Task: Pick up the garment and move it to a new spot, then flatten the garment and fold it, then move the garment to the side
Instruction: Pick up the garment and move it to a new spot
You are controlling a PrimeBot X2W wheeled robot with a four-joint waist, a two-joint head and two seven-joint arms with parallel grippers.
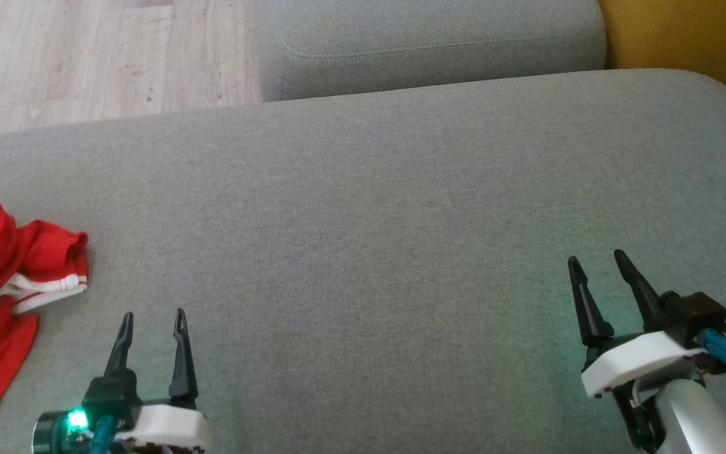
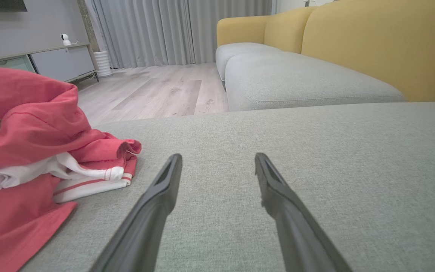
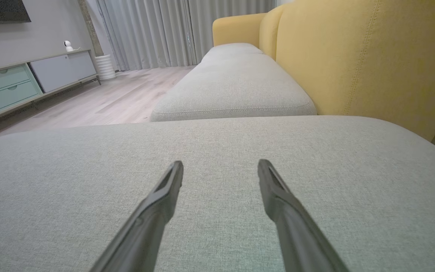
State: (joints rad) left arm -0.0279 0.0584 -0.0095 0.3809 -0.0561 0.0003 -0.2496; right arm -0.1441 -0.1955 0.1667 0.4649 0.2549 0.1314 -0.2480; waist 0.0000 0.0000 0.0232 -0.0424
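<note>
Left claw (image 1: 153, 314) has black fingers (image 1: 181, 359) (green lamp (image 1: 77, 419)).

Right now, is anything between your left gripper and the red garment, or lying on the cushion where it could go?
Nothing visible. The left gripper is open, with only bare grey cushion between it and the crumpled garment to its left. The cushion's middle also looks bare.

In the head view, the garment (image 1: 4, 277) lies at the left edge, on a wide cushion (image 1: 369, 208) that spans the middle. The left gripper (image 1: 153, 314) is at lower left, just right of the garment and apart from it. The right gripper (image 1: 595, 256) is at lower right. Behind the wide cushion are the floor (image 1: 86, 57) at upper left, a second cushion (image 1: 432, 44) at top centre and the sofa back (image 1: 684, 38) at upper right.
</note>
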